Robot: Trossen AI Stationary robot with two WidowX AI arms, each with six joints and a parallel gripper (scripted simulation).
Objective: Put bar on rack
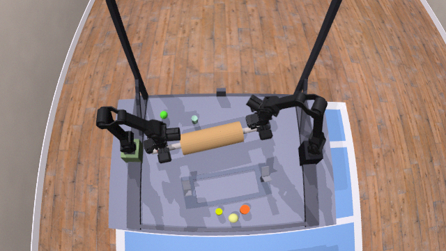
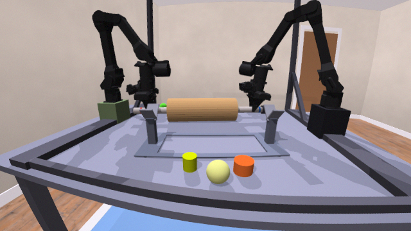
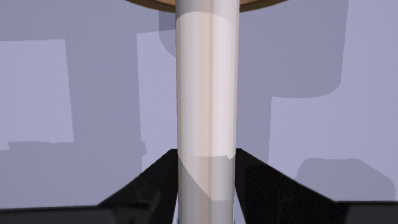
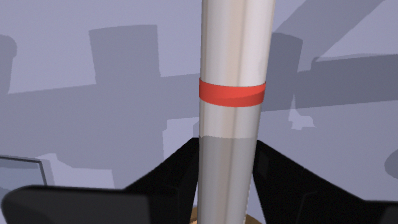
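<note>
Bar (image 1: 177, 146) (image 2: 245, 109) (image 3: 206, 90) (image 4: 232, 60) lies between both sets of fingers, and I have my left gripper (image 1: 258, 130) (image 2: 255, 109) (image 3: 205, 156) and right gripper (image 1: 158, 150) (image 2: 149, 105) (image 4: 224, 146) clenched around it. Between those grips I see the paper roll (image 1: 212, 137) (image 2: 202, 110) (image 3: 155, 4) on it; the red band (image 2: 140, 110) (image 4: 232, 96) sits just beyond my right fingertips.
</note>
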